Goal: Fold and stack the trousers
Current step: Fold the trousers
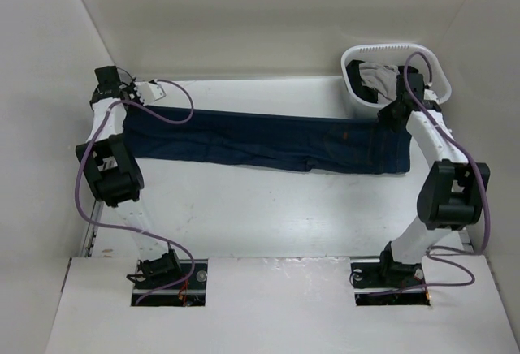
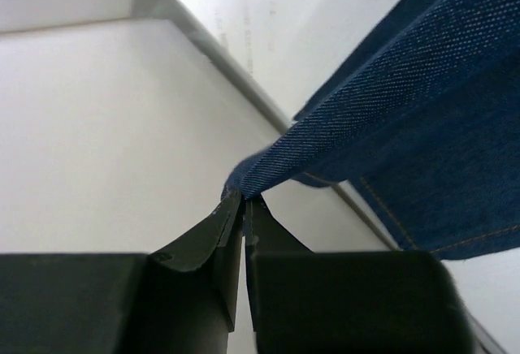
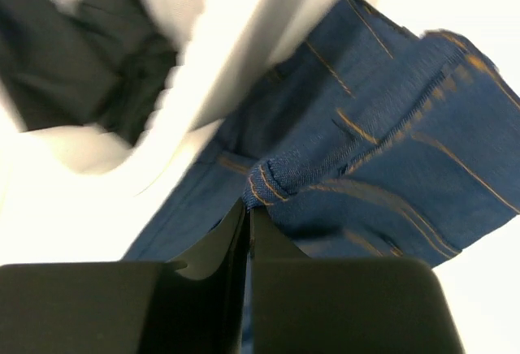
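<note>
**Trousers stretched between two closed grips**

The trousers [image 1: 260, 144] span the far side of the table [image 1: 268, 216] as a long band, with the waistband end beside the white basket [image 1: 390, 47]. The left gripper [image 2: 244, 201] is clamped on the leg end and the right gripper [image 3: 247, 206] on a waistband fold. A clean fold likely needs equal tension, matched height and aligned edges.
</note>
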Robot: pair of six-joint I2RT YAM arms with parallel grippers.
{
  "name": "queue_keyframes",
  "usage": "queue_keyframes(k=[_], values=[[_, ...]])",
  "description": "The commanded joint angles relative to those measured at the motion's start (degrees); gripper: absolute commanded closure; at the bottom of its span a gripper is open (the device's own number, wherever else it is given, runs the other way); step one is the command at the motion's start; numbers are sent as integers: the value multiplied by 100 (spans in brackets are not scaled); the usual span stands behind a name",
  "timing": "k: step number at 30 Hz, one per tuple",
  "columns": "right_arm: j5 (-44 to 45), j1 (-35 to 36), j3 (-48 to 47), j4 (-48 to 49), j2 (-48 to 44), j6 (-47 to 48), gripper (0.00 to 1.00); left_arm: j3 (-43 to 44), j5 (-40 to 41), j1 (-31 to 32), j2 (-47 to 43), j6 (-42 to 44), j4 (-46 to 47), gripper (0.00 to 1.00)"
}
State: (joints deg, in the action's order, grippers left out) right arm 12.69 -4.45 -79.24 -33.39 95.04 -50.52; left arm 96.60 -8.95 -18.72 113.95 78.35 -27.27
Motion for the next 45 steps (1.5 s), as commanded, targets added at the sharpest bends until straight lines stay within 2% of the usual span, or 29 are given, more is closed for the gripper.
queue_keyframes(k=[1,3,4,5,6,9,11,13,15,19,22,24,29,35,37,39,40,43,44,45], values=[[709,-157,-328,16,286,227,90,368,903,-137,381,-39,117,95],[709,-114,-442,95,418,280,67,579,1009,-110,627,-109,107,84],[709,-105,-513,165,471,341,60,719,1070,-93,759,-213,195,73],[709,-96,-565,288,480,446,53,903,1158,-84,908,-389,317,57],[709,-79,-601,445,462,586,51,1122,1272,-66,1040,-616,475,44],[787,27,-549,947,60,1113,36,1677,1449,-13,1130,-1259,766,37],[867,80,-339,1018,-362,1290,28,1713,1440,13,919,-1436,863,35],[919,150,161,861,-915,1177,0,1477,1475,30,533,-1480,986,34],[911,316,889,615,-1425,835,0,1030,1449,31,121,-1471,978,34],[446,563,2340,368,-1989,-306,0,-463,1273,31,-759,-1200,802,34],[-133,589,3368,814,-2166,-1614,0,-1622,1308,144,-1024,-980,653,36],[-223,642,3660,1175,-2061,-2082,0,-2072,1299,197,-1024,-988,818,36],[23,642,3505,2089,-1201,-2594,0,-2558,1378,294,-787,-1321,1592,34],[6,642,2643,1696,-286,-3095,0,-2488,1493,189,-488,-1709,1444,34],[-3,651,2502,1450,-180,-3148,5,-2566,1545,119,-383,-1682,1391,34],[-64,625,2458,1318,-74,-3244,17,-2663,1598,66,-277,-1639,1382,35],[-195,590,2501,1335,-22,-3297,28,-2707,1616,40,-242,-1630,1382,36],[-600,449,2817,1589,41,-3472,81,-2821,1633,-22,-215,-1595,1373,41],[-644,423,2940,1607,-3,-3551,91,-2865,1633,-48,-224,-1577,1364,44],[-662,397,3054,1625,-91,-3570,96,-2901,1633,-66,-242,-1559,1321,49]])
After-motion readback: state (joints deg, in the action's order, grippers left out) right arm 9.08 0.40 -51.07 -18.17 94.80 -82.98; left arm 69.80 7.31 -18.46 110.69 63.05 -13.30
